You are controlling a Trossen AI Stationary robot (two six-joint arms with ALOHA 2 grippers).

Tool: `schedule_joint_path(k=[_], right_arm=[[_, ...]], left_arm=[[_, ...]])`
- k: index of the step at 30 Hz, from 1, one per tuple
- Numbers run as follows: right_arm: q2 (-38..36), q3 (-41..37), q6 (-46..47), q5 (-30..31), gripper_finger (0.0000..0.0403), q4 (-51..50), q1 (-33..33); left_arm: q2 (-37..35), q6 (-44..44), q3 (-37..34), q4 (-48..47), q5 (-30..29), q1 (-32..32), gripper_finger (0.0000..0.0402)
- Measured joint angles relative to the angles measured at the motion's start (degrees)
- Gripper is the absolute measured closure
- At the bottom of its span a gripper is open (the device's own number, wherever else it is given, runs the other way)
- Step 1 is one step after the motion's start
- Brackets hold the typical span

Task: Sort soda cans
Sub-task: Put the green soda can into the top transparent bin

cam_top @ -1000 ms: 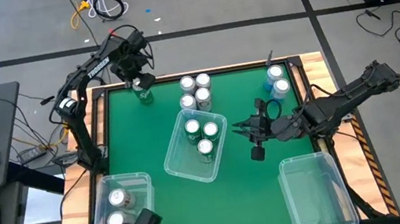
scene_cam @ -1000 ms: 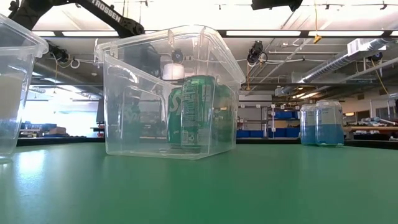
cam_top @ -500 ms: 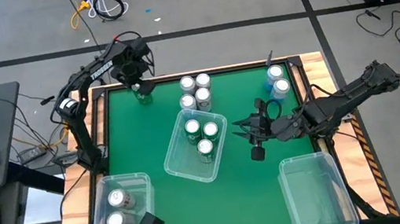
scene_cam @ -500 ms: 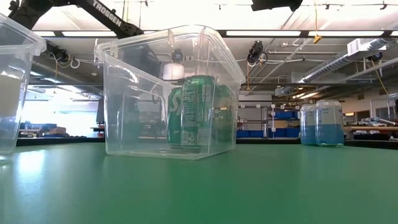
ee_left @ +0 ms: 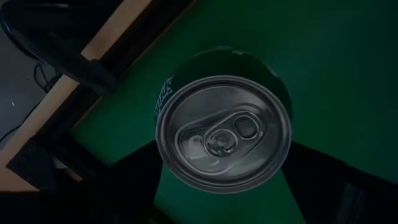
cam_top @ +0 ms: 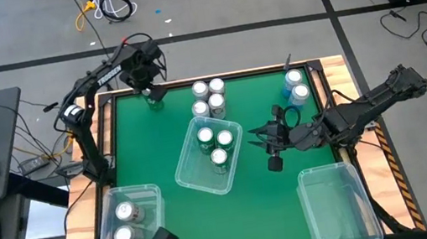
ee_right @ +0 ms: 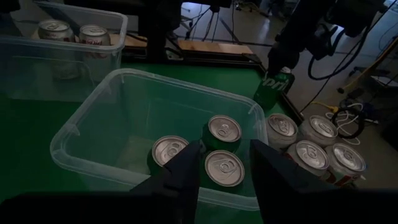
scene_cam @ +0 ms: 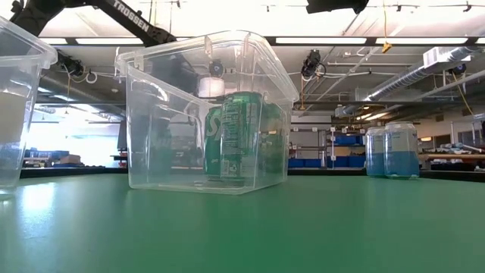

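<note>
— What is seen at the left gripper (cam_top: 151,92)?

— It is held right over a small green can with a shiny silver top (ee_left: 222,133), at the far left corner of the green table (cam_top: 143,155). Its dark fingers (ee_left: 323,186) are spread wide, one on each side of the can. The can is stood upright on the table. Whether the fingers are touching it cannot be told.

— And the right gripper (cam_top: 260,137)?

— It is held above the table, just to the right of the clear plastic bin in the middle (cam_top: 189,172). Its fingers (ee_right: 183,177) are parted a little, and nothing is held between them.

— Where are the other cans found?

— Three green cans with silver tops (cam_top: 216,145) are stood inside the middle bin. Four silver-white cans (cam_top: 207,98) are grouped on the table just beyond that bin. Two blue cans (cam_top: 297,86) are stood near the far right edge. Two silver-white cans (cam_top: 125,223) are placed in a clear bin at the near left (cam_top: 153,194). A third clear bin (cam_top: 335,207) is set at the near right.
</note>
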Motion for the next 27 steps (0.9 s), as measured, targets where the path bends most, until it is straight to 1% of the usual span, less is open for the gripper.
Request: schedule_joint_path(k=[5,8,11,14,19,21,22,23,27], right_arm=[[0.0,0.0,0.0,0.0,0.0277,0.0,0.0],[0.0,0.0,0.0,0.0,0.0277,0.0,0.0],[0.0,0.0,0.0,0.0,0.0277,0.0,0.0],[0.0,0.0,0.0,0.0,0.0277,0.0,0.0],[0.0,0.0,0.0,0.0,0.0277,0.0,0.0],[0.0,0.0,0.0,0.0,0.0277,0.0,0.0],[0.0,0.0,0.0,0.0,0.0277,0.0,0.0],[0.0,0.0,0.0,0.0,0.0277,0.0,0.0],[0.0,0.0,-0.1,0.0,0.0277,0.0,0.0]], left_arm=[[0.0,-0.1,0.0,0.0,-0.4,-0.7,0.0090],[0.0,-0.1,0.2,-0.2,-0.4,-1.4,0.0114],[0.0,1.0,2.0,-0.4,-0.4,-2.1,0.0156],[0.0,1.6,6.5,-1.1,0.0,-2.8,0.0209],[-0.1,1.6,15.8,-3.1,0.0,-3.6,0.0323],[-0.2,1.5,18.0,-3.2,0.0,-3.7,0.0369],[-0.2,1.4,18.6,-3.4,0.1,-3.7,0.0385],[-0.2,1.4,18.8,-3.6,0.4,-3.8,0.0392],[-0.2,1.4,18.3,-5.3,1.2,-4.1,0.0388]])
